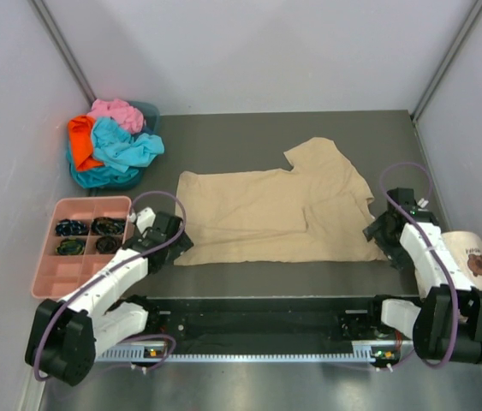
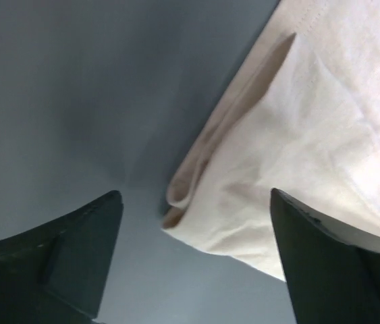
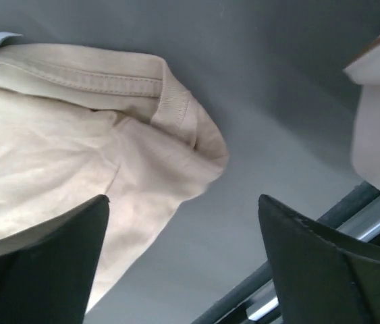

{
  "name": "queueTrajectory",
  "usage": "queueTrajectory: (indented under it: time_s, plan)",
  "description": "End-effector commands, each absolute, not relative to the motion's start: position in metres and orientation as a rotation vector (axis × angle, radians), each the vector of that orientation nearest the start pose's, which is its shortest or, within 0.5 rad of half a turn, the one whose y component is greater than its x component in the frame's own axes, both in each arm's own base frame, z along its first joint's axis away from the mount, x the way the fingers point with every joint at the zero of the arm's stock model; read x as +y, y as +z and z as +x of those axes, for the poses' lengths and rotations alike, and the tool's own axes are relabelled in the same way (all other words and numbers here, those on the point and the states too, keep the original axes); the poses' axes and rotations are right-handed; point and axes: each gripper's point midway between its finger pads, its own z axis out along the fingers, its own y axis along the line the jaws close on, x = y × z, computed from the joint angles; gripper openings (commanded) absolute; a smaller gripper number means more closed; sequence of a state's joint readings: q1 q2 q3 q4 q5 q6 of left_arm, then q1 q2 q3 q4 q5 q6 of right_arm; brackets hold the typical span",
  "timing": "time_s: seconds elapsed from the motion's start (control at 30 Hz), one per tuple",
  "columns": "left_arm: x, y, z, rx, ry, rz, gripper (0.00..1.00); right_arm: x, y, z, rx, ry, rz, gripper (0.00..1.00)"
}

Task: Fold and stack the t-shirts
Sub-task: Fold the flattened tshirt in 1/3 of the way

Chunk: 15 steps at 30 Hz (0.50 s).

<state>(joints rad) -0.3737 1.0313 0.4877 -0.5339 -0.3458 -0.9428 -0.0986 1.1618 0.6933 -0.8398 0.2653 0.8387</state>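
Observation:
A large tan t-shirt (image 1: pixel 275 210) lies folded over and spread flat in the middle of the table. My left gripper (image 1: pixel 179 243) is at its near left corner. The left wrist view shows that gripper (image 2: pixel 195 196) open, with the folded corner of the tan shirt (image 2: pixel 311 135) lying on the table between the fingers, free of them. My right gripper (image 1: pixel 374 233) is at the near right corner, and it too is open (image 3: pixel 183 199) just off the shirt's hem (image 3: pixel 55 155). Turquoise (image 1: pixel 125 147), orange (image 1: pixel 80 141) and pink (image 1: pixel 116 112) t-shirts are piled at the back left.
The pile sits in a teal basket (image 1: pixel 149 111) against the left wall. A pink compartment tray (image 1: pixel 61 274) with dark small items stands near the left arm. A folded cream t-shirt lies beside the right arm; its edge (image 3: pixel 378 128) shows in the right wrist view.

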Motion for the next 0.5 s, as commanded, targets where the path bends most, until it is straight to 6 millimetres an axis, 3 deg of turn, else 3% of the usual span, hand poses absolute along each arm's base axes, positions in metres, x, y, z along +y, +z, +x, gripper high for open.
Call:
queueTrajectory:
  time_s: [0.0,0.13,0.27,0.33,0.4,0.43,0.47]
  plan:
    - [-0.042,0.041,0.207,2.378,0.015,-0.865,0.99,-0.044,0.071,0.198,2.368,-0.216,1.302,0.96]
    - [-0.047,0.069,0.216,2.288,-0.088,-0.886,0.99,-0.056,0.105,0.213,2.245,-0.224,1.273,0.99]
    - [-0.044,0.115,0.241,2.123,-0.139,-0.844,0.99,-0.065,0.139,0.238,2.133,-0.205,1.216,0.99]
    - [-0.040,0.138,0.261,2.036,-0.116,-0.800,0.99,-0.070,0.163,0.260,2.048,-0.167,1.180,0.99]
    - [-0.040,0.154,0.280,1.982,-0.097,-0.737,0.99,-0.072,0.174,0.278,1.995,-0.144,1.158,0.99]
    - [-0.042,0.159,0.295,1.943,-0.094,-0.737,0.99,-0.074,0.192,0.299,1.921,-0.099,1.117,0.99]
    - [-0.041,0.164,0.304,1.915,-0.080,-0.734,0.99,-0.072,0.189,0.311,1.933,-0.077,1.094,0.99]
